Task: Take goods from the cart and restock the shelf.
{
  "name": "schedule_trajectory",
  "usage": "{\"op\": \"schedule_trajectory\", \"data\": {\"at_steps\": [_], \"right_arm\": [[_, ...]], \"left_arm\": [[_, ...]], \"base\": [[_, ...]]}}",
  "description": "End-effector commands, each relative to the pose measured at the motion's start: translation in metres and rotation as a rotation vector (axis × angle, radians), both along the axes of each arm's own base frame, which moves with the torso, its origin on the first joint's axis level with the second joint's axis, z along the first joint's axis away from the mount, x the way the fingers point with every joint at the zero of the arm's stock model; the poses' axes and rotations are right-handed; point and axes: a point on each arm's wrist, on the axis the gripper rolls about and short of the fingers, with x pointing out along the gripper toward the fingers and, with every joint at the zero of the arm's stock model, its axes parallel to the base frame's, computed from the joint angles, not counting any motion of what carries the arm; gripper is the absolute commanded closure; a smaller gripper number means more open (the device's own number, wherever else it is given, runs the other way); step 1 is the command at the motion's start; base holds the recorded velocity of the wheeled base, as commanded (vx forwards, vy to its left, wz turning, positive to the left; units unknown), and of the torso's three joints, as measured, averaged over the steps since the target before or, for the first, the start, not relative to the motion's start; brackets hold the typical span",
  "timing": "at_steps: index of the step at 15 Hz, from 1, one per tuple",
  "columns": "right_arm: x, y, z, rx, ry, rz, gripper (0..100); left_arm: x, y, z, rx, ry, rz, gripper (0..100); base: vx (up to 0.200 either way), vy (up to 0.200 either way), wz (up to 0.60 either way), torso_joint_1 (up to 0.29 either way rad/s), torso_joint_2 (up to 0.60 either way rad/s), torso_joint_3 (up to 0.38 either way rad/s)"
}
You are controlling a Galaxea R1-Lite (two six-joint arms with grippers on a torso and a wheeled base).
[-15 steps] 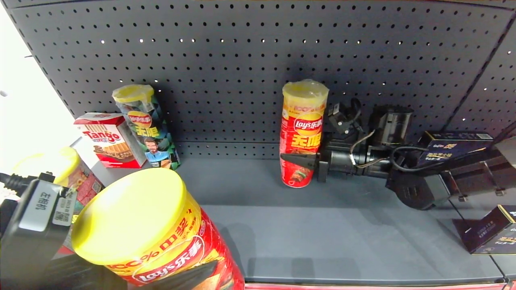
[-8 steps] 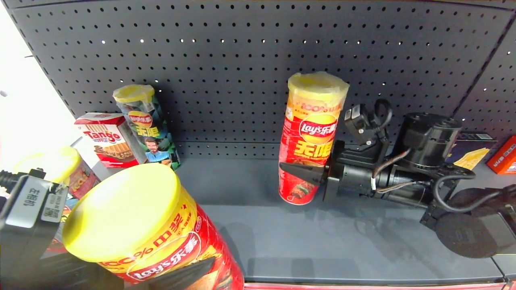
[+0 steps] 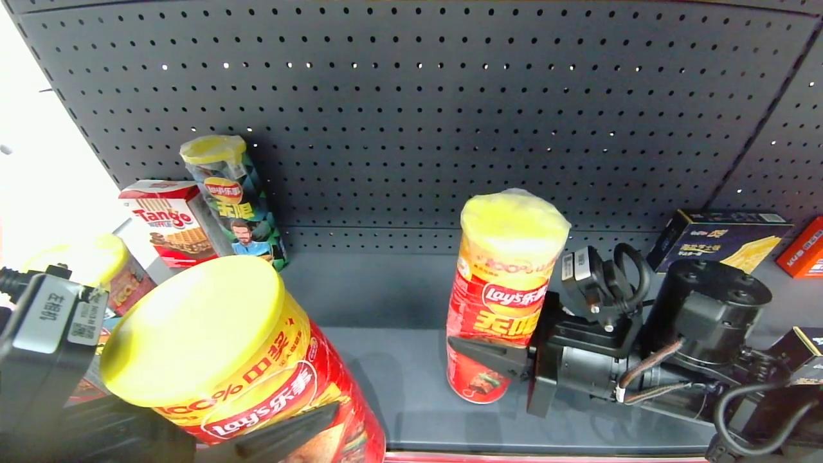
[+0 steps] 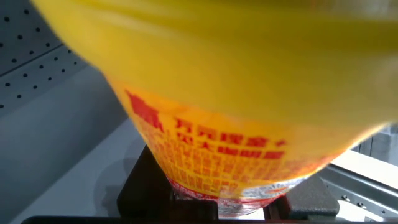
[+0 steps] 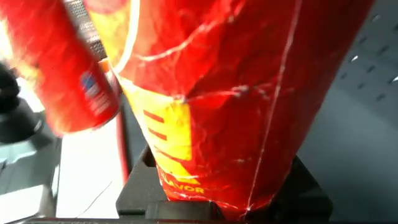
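Currently both arms are loaded. Right gripper (image 3: 496, 360) is clamped on the lower body of the right can (image 3: 505, 289), a red crisp tube with a yellow lid, at centre right of the head view. The tube stands near upright, base close to the front edge of the shelf (image 3: 398, 302); whether it touches the deck I cannot tell. Left gripper (image 3: 212, 444) is clenched high on the left can (image 3: 225, 360), same kind, at lower left of the frame, in front of the shelf.

Handling, as judged:
- Light, thin-walled tubes; hard squeeze likely dents them.
- Film wrap is crinkled and glossy in the right wrist view (image 5: 236, 93), so probably slippery.
- Low hold leaves a tall length above the jaws; tube may tip when set down.
- Best hold: mid to lower body, not the snap lid.

Wafer box (image 3: 170, 222) and dark-patterned can (image 3: 231, 199) sit at the back, left of frame; open deck lies between them and the right can.
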Motion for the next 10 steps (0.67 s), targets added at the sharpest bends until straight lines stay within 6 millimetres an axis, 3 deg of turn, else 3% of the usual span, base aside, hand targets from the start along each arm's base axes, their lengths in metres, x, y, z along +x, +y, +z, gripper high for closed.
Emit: {"op": "schedule_trajectory", "data": {"at_steps": [1, 10], "right_arm": [[-0.005, -0.002, -0.009, -0.023, 0.024, 0.006, 100], [0.003, -0.001, -0.034, -0.062, 0.043, -0.009, 100]], "left_arm": [[0.000, 0.000, -0.001, 0.001, 0.002, 0.000, 100], [0.000, 0.001, -0.002, 0.004, 0.007, 0.002, 100]], "base": [[0.000, 0.000, 0.00, 0.000, 0.00, 0.000], [0.000, 0.000, 0.00, 0.000, 0.00, 0.000]]}}
